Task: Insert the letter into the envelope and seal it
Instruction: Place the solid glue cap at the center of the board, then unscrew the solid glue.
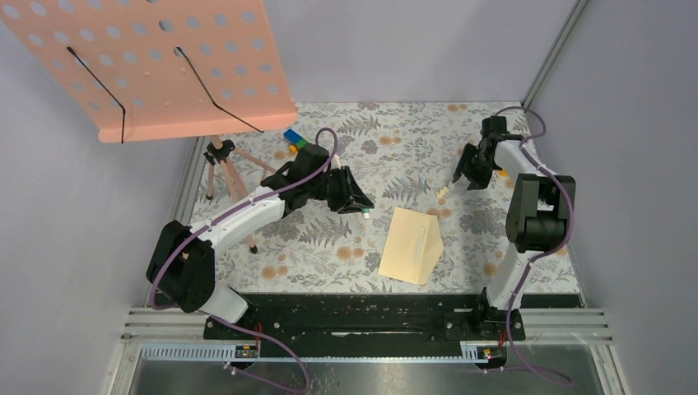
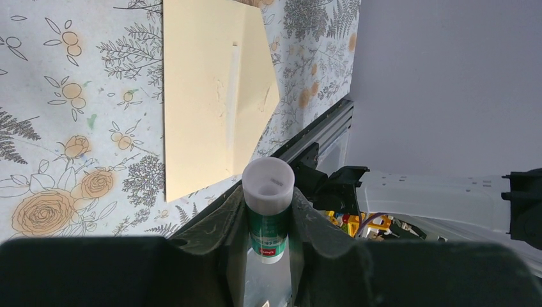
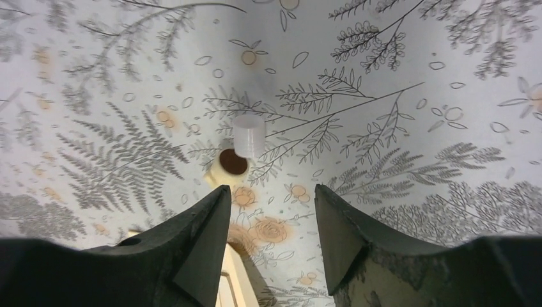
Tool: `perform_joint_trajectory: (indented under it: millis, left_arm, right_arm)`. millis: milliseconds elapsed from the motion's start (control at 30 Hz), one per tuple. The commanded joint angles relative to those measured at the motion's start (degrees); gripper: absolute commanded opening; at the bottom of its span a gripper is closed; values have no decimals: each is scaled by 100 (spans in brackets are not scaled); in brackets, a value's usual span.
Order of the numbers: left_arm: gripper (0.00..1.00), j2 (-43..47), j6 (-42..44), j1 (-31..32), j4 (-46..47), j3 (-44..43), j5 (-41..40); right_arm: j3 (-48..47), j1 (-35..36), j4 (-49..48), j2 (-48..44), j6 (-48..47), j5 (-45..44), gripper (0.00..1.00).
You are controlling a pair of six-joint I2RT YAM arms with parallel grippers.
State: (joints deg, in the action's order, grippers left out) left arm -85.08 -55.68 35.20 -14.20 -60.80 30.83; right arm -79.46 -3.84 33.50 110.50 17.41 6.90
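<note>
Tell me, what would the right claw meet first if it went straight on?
Probably the flower-printed table cover; the small translucent white plastic cap lies just off the right claw's line. Depth is unclear.

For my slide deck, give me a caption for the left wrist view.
Left jaws clamp an uncapped glue stick near the open-flapped envelope on the floral table.

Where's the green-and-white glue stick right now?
The green-and-white plastic glue stick is clamped in the left gripper; in the top view it is mid-table, just left of the tan paper envelope.
</note>
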Motion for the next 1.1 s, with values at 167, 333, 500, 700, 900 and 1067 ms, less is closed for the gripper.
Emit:
perform_joint_trajectory:
  millis: [167, 333, 500, 700, 900, 1067]
  left_arm:
    - [0, 125, 294, 162, -160, -547, -290]
    - [0, 19, 624, 193, -184, -807, -1]
    - [0, -48, 1569, 314, 298, -1007, 1605]
    - [0, -109, 2148, 476, 63, -1113, 2196]
    - [0, -61, 1620, 565, 1015, -1018, 2503]
    - [0, -220, 1791, 708, 833, -1179, 2702]
  right_arm:
    - [-74, 45, 282, -1303, 172, -352, 55]
    - [734, 347, -202, -2835, 675, 131, 55]
    - [1925, 744, -1218, -4190, 1687, 1938, 60]
    - [3151, 1153, -2234, -5522, 2735, 3088, 75]
    - [3931, 2036, -2928, -6712, 3243, 2824, 76]
    - [3925, 2148, -3146, -6749, 3402, 2775, 75]
